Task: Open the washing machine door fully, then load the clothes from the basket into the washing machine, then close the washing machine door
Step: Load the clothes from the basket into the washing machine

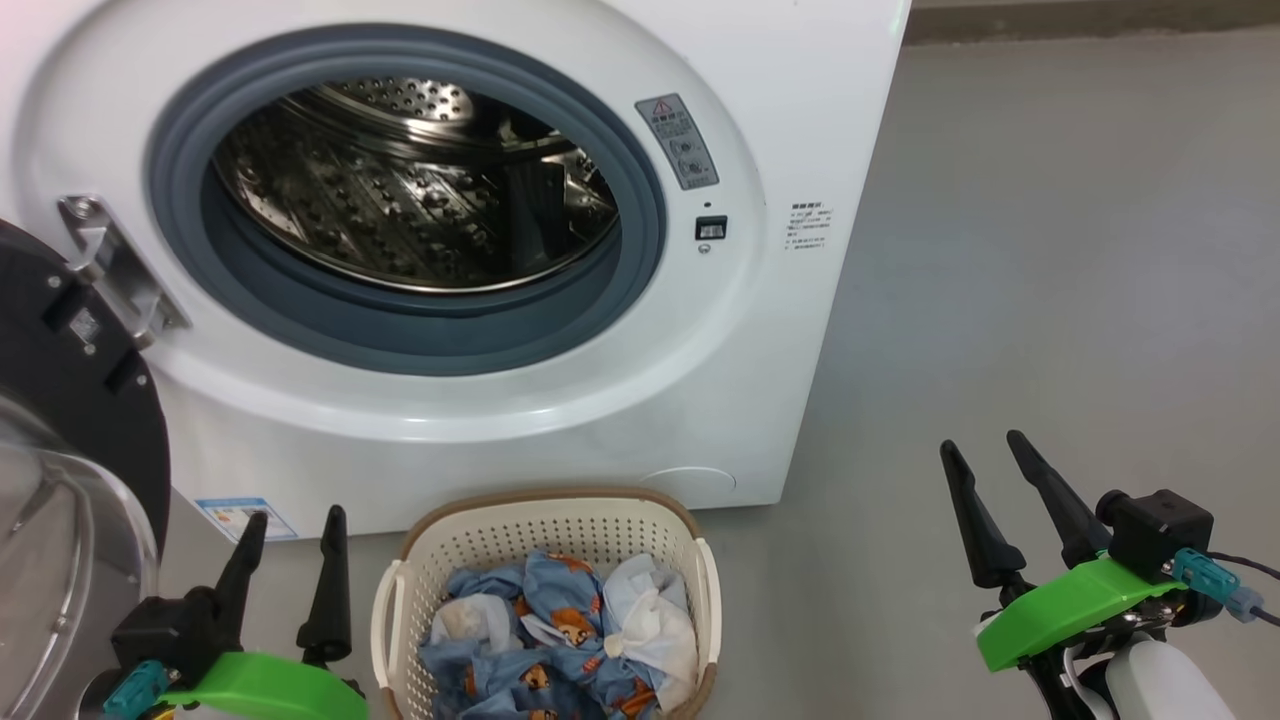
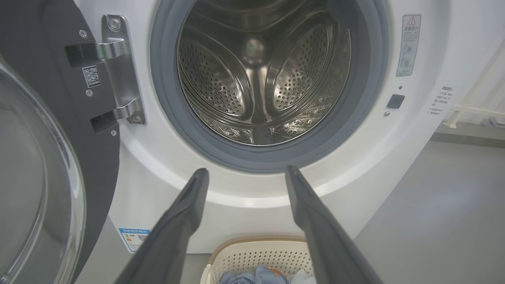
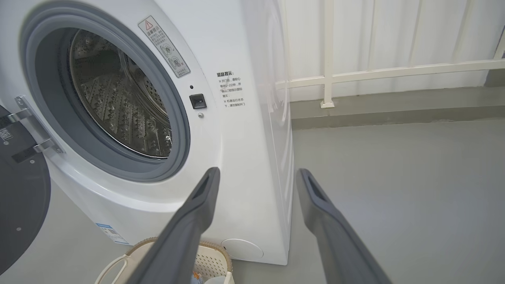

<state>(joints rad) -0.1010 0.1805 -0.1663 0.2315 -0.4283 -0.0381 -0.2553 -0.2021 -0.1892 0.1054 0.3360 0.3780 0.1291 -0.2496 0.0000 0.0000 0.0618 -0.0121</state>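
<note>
The left fingers (image 1: 238,570) stand spread apart and empty, pointing up at the lower left, just beside the basket (image 1: 550,500); the right fingers (image 1: 975,530) are likewise parted and hold nothing, well off to the right over bare floor (image 1: 1050,300). Between them, nearer the left pair, the basket sits on the floor close against the front of the washing machine (image 1: 760,330), below its mouth; the clothes (image 1: 545,625) lie heaped inside it, blue printed fabric crumpled together with a white cloth (image 1: 650,620) at the right. The washing machine door (image 1: 90,400) hangs swung out on its hinge at the far left, so the opening step looks done and loading comes next; the steel drum (image 1: 420,190) shows no garment yet. The garments should be light, limp and yielding; they will probably sag and trail once lifted, and one piece may drag another along; a raised fold near the top of the heap seems the best place to pinch, deep enough that the cloth does not slip free; the basket itself looks light and may shift if snagged.
</note>
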